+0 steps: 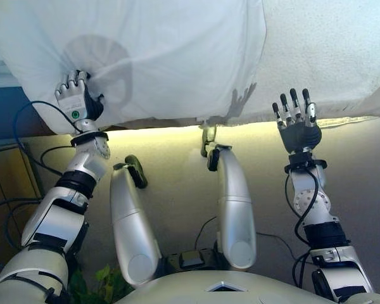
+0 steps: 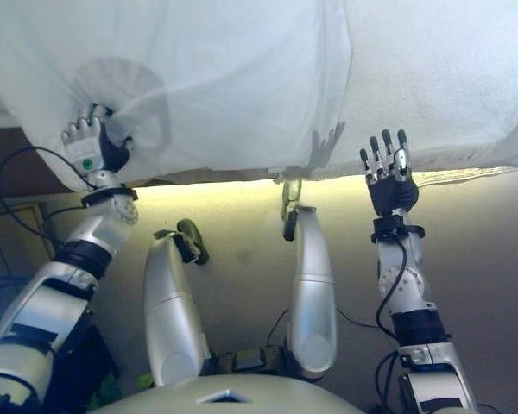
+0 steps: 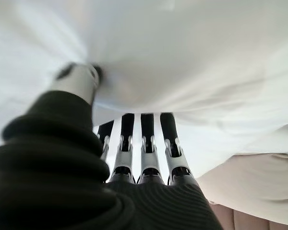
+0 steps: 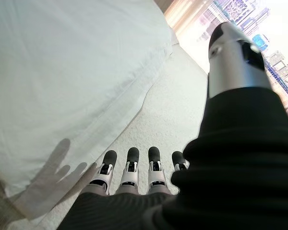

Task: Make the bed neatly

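A white duvet (image 1: 164, 57) covers the left and middle of the bed and hangs over its near edge. The bare textured mattress (image 1: 329, 50) shows at the right. My left hand (image 1: 76, 101) is at the duvet's near edge on the left. Its fingers (image 3: 144, 143) and thumb pinch the cloth, which bunches in wrinkles around it. My right hand (image 1: 297, 126) is open and empty, fingers spread, just above the mattress's near edge, right of the duvet's side hem (image 4: 134, 105). Its shadow falls on the duvet's corner.
A beige floor (image 1: 171, 164) runs along the bed's near side, lit by a bright strip under the bed edge. A dark piece of furniture (image 1: 6, 114) with a wooden front (image 1: 6, 177) stands at the left. Green leaves (image 1: 101, 275) show at the bottom left.
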